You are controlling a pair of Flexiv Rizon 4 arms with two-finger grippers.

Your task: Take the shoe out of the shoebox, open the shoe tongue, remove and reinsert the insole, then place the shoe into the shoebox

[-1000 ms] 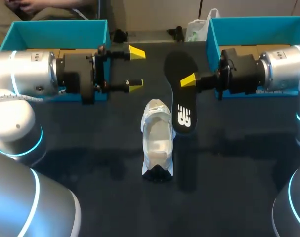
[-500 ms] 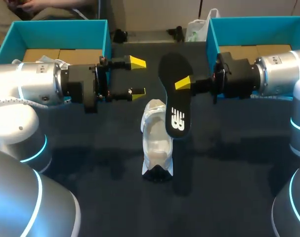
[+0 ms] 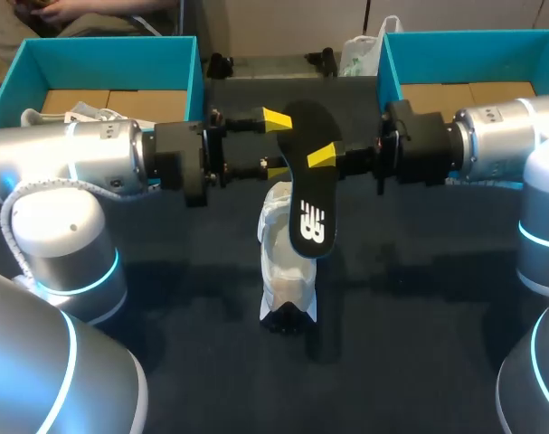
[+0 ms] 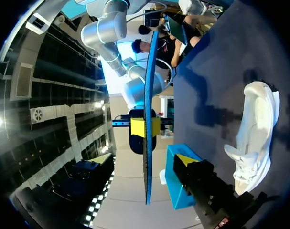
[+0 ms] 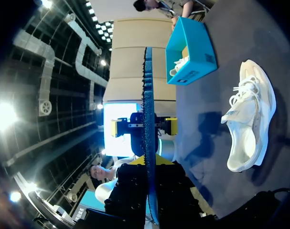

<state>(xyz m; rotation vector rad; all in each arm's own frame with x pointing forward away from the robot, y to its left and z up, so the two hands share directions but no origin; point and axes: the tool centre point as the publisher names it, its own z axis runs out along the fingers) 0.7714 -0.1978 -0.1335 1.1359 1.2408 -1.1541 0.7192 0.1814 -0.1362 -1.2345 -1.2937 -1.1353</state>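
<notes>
A black insole (image 3: 308, 181) hangs tilted above the table, its lower end over the white shoe (image 3: 288, 271), which lies on the dark tabletop with its toe away from me. My right gripper (image 3: 324, 158) comes in from the right and is shut on the insole's edge; the right wrist view shows the insole (image 5: 148, 119) edge-on between its fingers. My left gripper (image 3: 276, 142) is open at the insole's other side, one yellow tip above and one below the edge, with gaps showing. In the left wrist view the insole (image 4: 148, 119) stands between the two fingertips (image 4: 187, 160), and the shoe (image 4: 254, 129) lies off to the side.
A teal shoebox (image 3: 102, 63) stands at the back left with something white inside. A second teal shoebox (image 3: 464, 54) stands at the back right. A white bag (image 3: 360, 54) sits between them at the table's far edge.
Both arms have moved toward the middle. The right gripper carried the insole leftward over the shoe. The left gripper came up to the insole's edge and its fingers narrowed slightly.
</notes>
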